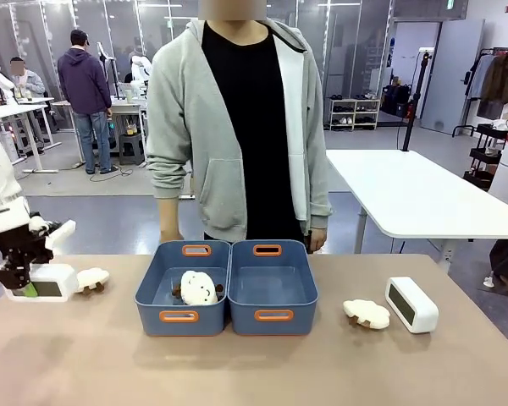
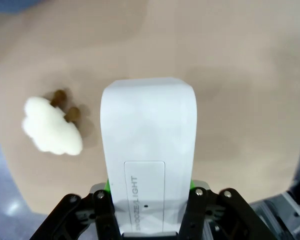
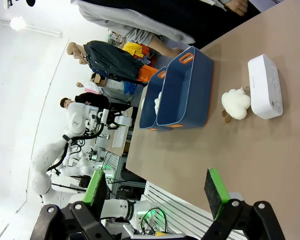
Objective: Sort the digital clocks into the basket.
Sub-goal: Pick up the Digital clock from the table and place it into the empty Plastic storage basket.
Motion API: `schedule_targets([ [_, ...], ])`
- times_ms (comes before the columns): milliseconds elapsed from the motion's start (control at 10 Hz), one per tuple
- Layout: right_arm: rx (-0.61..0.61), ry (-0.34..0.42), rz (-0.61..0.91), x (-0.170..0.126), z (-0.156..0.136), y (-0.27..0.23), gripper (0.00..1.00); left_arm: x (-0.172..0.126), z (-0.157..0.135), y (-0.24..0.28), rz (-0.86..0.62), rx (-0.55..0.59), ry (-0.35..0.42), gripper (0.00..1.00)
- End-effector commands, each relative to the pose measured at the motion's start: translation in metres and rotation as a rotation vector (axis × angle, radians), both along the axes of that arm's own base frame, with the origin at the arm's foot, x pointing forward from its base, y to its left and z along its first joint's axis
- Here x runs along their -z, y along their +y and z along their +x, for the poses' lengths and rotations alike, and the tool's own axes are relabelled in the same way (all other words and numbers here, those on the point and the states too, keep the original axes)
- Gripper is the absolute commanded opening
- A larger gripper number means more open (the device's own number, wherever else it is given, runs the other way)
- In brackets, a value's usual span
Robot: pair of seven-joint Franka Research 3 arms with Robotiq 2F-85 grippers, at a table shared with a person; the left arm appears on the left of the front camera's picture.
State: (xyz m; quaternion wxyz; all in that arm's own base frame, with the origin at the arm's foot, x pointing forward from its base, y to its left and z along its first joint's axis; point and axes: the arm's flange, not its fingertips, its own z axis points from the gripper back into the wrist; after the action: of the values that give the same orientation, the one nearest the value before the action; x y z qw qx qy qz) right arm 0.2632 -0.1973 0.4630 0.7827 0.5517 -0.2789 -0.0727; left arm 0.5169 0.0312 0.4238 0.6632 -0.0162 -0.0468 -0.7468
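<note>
Left claw point(image 1: 19, 283) gripped one clock point(image 1: 55, 280); right claw point(image 3: 157, 192) gaped; second clock point(image 1: 411, 304) lay on counter point(image 1: 237, 368); baskets point(image 1: 273, 315) held no clock.

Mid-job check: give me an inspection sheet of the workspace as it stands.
Surface: tan table, no damage seen.
Job's things: left clock gripped at the table's left edge; right clock on the table, right of the baskets; left basket and right basket hold no clock.
Clutter: left cream piece beside left clock; right cream piece beside right clock; third cream piece in left basket.
Grippers: left gripper shut on left clock; right gripper open, holding nothing.
Cables: nothing seen on the table.
Surroundings: person standing behind the baskets; white table beyond.
</note>
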Motion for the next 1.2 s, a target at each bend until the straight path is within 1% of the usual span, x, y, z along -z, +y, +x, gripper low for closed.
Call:
schedule_targets([
  [0,-0.002,-0.015,0.001,0.000,0.001,-0.001,1.00,-0.028,-0.014,-0.020,-0.017,-0.028,0.035,0.51],
  [100,-0.002,-0.015,0.001,0.000,0.001,-0.001,1.00,-0.039,-0.012,-0.038,-0.038,-0.043,0.019,0.51],
  [200,-0.002,-0.015,0.001,0.000,0.001,-0.001,1.00,-0.062,-0.012,-0.076,-0.060,0.041,-0.080,0.51],
  [300,-0.002,-0.015,0.001,0.000,0.001,-0.001,1.00,-0.081,-0.003,-0.115,-0.125,0.129,-0.148,0.51],
  [400,-0.002,-0.015,0.001,0.000,0.001,-0.001,1.00,-0.096,0.013,-0.150,-0.109,0.122,-0.201,0.51],
  [500,-0.002,-0.015,0.001,0.000,0.001,-0.001,1.00,-0.106,0.032,-0.187,-0.155,0.106,-0.226,0.51],
  [600,-0.002,-0.015,0.001,0.000,0.001,-0.001,1.00,-0.109,0.049,-0.240,-0.146,0.110,-0.210,0.51],
  [700,-0.002,-0.015,0.001,0.000,0.001,-0.001,1.00,-0.109,0.061,-0.287,-0.218,0.177,-0.160,0.51],
  [800,-0.002,-0.015,0.001,0.000,0.001,-0.001,1.00,-0.104,0.074,-0.330,-0.175,0.186,-0.182,0.51],
  [900,-0.002,-0.015,0.001,0.000,0.001,-0.001,1.00,-0.096,0.083,-0.365,-0.175,0.197,-0.160,0.51],
  [1000,-0.002,-0.015,0.001,0.000,0.001,-0.001,1.00,-0.082,0.098,-0.400,-0.145,0.210,-0.142,0.51],
  [1100,-0.002,-0.015,0.001,0.000,0.001,-0.001,1.00,-0.067,0.104,-0.427,-0.141,0.221,-0.099,0.51],
])
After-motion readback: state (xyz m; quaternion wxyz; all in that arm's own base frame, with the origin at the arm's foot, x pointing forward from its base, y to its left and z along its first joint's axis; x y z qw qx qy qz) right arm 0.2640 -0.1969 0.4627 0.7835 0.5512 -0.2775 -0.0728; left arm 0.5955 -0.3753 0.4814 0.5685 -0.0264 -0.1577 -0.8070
